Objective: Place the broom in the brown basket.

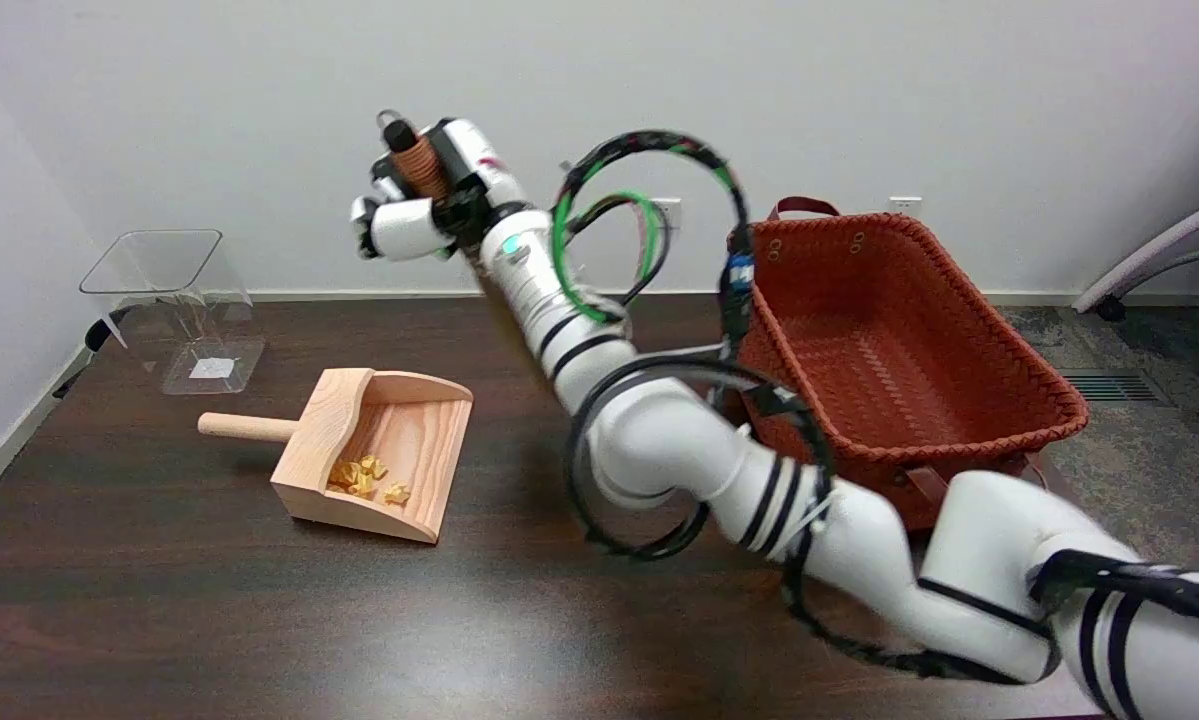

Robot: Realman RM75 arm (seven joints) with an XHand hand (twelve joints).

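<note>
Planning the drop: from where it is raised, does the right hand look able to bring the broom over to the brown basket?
Probably yes: the right hand holds the broom high, and the brown basket sits open-topped with nothing between.

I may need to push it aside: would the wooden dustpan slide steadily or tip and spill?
The wooden dustpan sits flat on the table, so it probably slides without tipping. It looks rigid. The loose yellow scraps toward its back could shake out.

The broom [417,160], only its copper-wound handle end showing, stands upright, raised well left of the empty woven brown basket [1009,345].
</note>
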